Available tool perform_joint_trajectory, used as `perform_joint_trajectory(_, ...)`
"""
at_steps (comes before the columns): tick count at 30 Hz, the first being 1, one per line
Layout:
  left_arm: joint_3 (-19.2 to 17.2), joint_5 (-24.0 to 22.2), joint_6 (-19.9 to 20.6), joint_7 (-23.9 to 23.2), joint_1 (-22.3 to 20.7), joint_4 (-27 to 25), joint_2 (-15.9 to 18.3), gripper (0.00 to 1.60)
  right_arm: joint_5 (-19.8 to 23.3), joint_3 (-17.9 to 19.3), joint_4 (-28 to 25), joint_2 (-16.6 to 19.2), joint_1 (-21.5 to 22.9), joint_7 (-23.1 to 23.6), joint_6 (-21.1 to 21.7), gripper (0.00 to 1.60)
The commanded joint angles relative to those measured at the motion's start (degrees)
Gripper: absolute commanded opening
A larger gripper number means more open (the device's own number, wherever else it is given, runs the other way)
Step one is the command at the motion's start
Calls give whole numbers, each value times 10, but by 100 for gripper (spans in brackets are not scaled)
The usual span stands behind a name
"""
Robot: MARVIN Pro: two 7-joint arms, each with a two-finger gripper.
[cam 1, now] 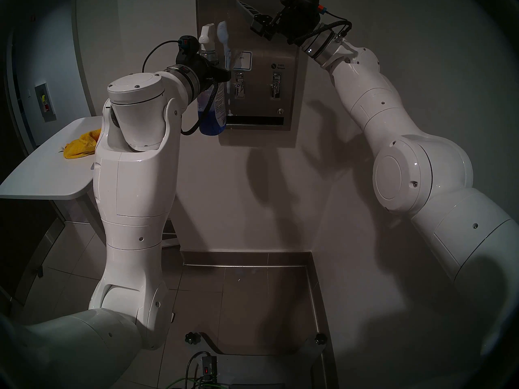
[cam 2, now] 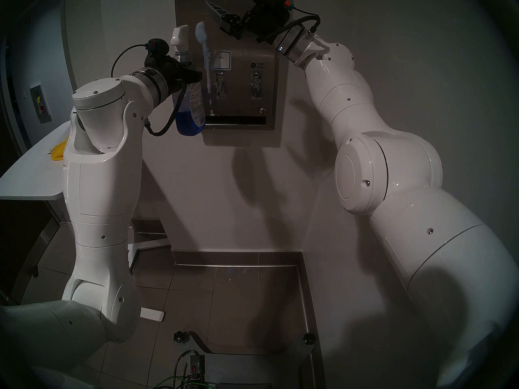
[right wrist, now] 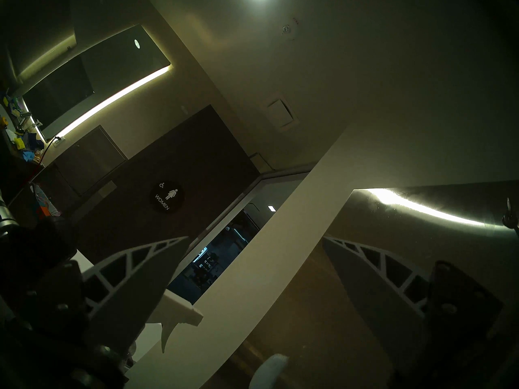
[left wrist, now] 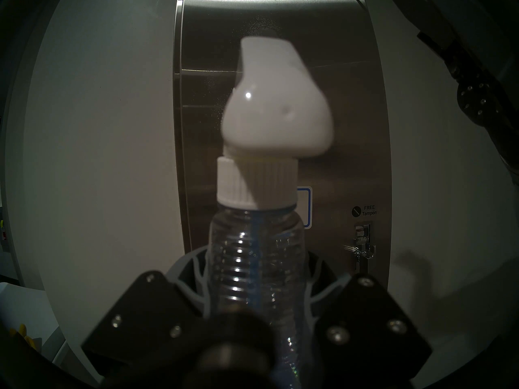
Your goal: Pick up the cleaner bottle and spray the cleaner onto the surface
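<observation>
- Fingers (left wrist: 196, 270) of the left gripper (left wrist: 254, 284) are clamped around the ribbed neck of the cleaner bottle (cam 1: 212, 110), which hangs upright just in front of the left edge of the dispenser front (cam 1: 269, 60).
- Right gripper (cam 1: 254, 11) stands high at the dispenser's top with its fingers (right wrist: 134, 270) spread wide and empty, up and to the right of the white trigger nozzle (cam 1: 206, 33).
- White foam streaks of cleaner (cam 1: 224, 40) already run down the left side of the steel, over the blue-bordered sticker (cam 1: 243, 60) toward the left lever (cam 1: 238, 85); the right half looks dry.
- Risk, as I judge it: with the grip so high on the neck, the heavy blue-filled body could swing or slip if the other fingers press the trigger sideways.
- Another risk: the nozzle sits near the dispenser's left edge, so a slight turn would send spray onto the pale wall (cam 1: 157, 20).
- Far left, a yellow cloth (cam 1: 81, 147) lies on the white surface (cam 1: 42, 178), well apart from the bottle.
</observation>
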Motion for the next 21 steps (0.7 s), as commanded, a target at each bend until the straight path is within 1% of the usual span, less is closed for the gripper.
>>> perform_joint_trajectory(1, -3, -1, -17, 0, -35, -26, -4, 0, 2, 1, -52, 2, -9, -1, 16, 160)
perform_joint_trajectory(11, -4, 2, -14, -3, -33, -25, -6, 0, 0, -11, -74, -3, -100, 18, 41, 160)
perform_joint_trajectory(14, -4, 3, -12, -4, -32, -25, -6, 0, 2, -12, -82, -3, -123, 21, 42, 160)
perform_joint_trajectory(21, -5, 5, -8, -5, -30, -23, -7, 0, 13, 2, -103, -2, -174, 13, 29, 160)
